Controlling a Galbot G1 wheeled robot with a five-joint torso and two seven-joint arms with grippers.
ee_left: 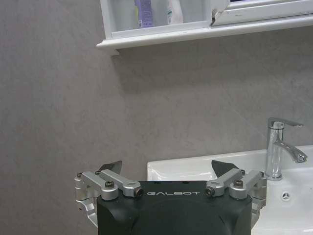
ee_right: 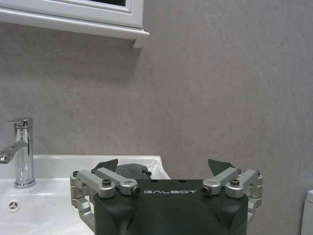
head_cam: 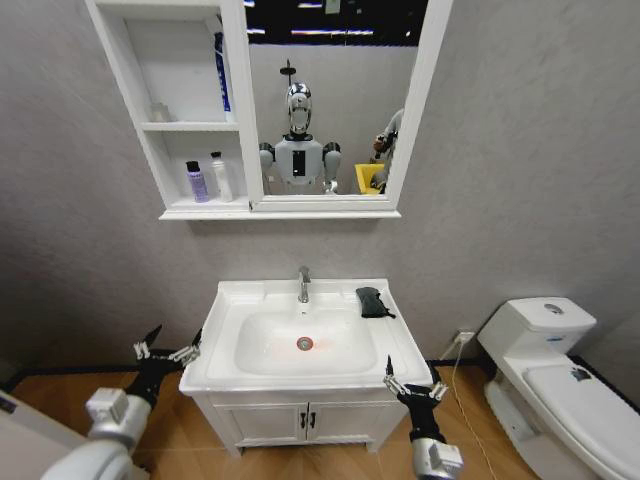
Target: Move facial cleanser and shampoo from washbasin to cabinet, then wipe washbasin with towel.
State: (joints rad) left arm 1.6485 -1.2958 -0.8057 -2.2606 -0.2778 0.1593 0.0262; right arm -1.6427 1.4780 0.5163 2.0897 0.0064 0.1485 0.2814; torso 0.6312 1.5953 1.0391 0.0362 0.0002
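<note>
The black towel (head_cam: 372, 301) lies on the washbasin (head_cam: 230, 300) rim right of the tap, above the right gripper (head_cam: 412, 378). The left gripper (head_cam: 168, 345) is at lower left. Both are spread wide and, seemingly, empty.

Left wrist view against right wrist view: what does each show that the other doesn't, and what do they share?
Left wrist alone: the cabinet's bottom shelf with a purple bottle and a white bottle standing on it, and the left pincer, open. Right wrist alone: the dark towel lying on the washbasin rim just beyond the open right pincer, plus a sliver of the toilet. Shared: the chrome tap, the washbasin, the mirror frame and the grey wall.
</note>
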